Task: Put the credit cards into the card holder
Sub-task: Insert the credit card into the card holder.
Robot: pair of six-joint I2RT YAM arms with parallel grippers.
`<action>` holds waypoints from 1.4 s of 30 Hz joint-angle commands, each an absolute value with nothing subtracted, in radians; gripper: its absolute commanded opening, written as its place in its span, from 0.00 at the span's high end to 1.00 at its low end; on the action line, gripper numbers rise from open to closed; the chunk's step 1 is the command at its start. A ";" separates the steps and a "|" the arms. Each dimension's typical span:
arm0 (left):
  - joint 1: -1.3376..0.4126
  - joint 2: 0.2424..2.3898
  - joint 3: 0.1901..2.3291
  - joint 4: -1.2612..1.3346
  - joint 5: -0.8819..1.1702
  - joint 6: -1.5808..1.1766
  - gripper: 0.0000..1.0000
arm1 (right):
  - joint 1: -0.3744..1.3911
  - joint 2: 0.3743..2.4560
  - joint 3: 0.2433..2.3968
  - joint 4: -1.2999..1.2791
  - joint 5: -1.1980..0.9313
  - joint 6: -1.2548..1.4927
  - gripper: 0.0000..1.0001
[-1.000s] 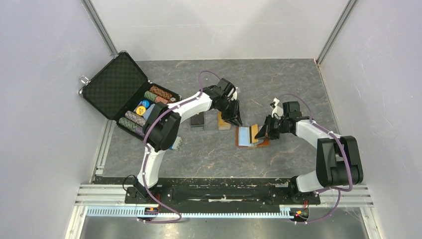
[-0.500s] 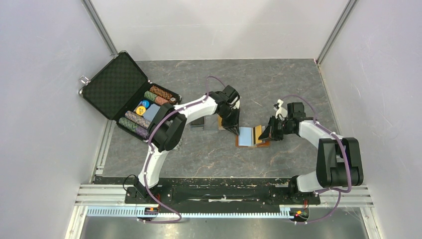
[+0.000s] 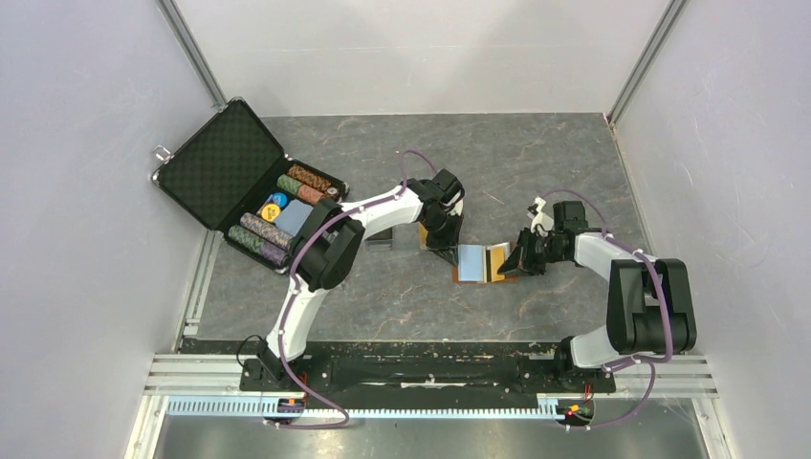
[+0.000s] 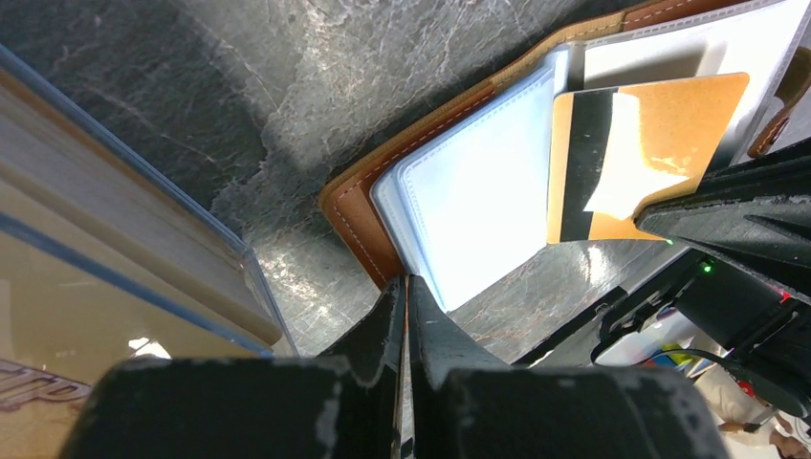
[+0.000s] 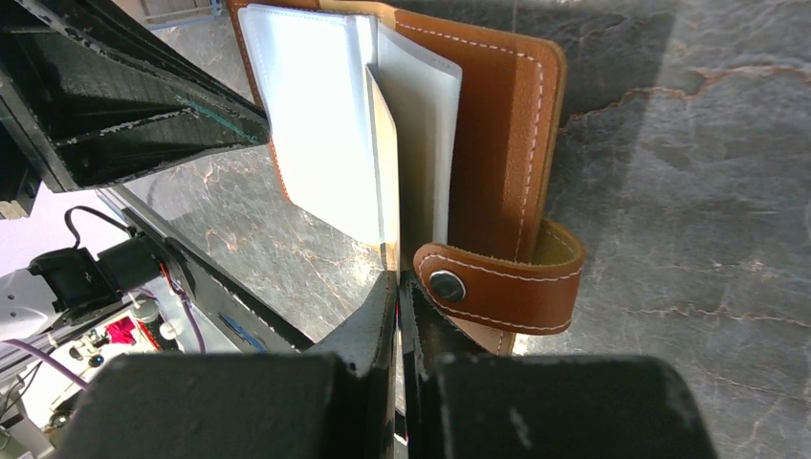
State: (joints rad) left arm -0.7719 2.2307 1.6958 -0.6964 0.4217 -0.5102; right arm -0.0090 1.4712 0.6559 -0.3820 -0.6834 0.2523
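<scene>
1 right gripper [image 5: 397,282]: 2 fingers clamped on 1 orange card [image 4: 641,153] with 1 black stripe, which reached in among the pale pages of the holder [image 5: 497,124]. 1 left gripper [image 4: 406,287]: 2 fingers together, tips at a pale page's corner; any pinch could not be told. 1 holder, tan, lay open on the table [image 3: 383,296], with 1 snap tab [image 5: 442,284]. Left of it lay 1 dark stack [image 3: 381,236]. Far left stood 1 open briefcase [image 3: 225,163].
</scene>
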 commanded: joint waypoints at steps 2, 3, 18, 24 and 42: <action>-0.783 2.270 1.722 -0.740 0.403 -0.457 0.93 | -0.023 1.501 0.658 -0.357 -0.666 0.216 1.00; -0.784 2.272 1.725 -0.744 0.404 -0.454 0.93 | -0.022 1.510 0.667 -0.357 -0.669 0.208 1.00; -0.796 2.321 1.773 -0.793 0.397 -0.426 0.94 | -0.022 1.600 0.718 -0.335 -0.735 0.168 1.00; -0.798 2.330 1.781 -0.806 0.390 -0.418 0.94 | -0.020 1.613 0.724 -0.323 -0.740 0.171 1.00; -0.799 2.332 1.805 -0.843 0.342 -0.398 0.97 | -0.015 1.636 0.811 -0.358 -0.734 0.174 1.00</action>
State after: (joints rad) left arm -0.7834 2.2818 1.7908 -0.8162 0.3946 -0.4522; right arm -0.0212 1.6466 0.7643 -0.3542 -0.7860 0.1928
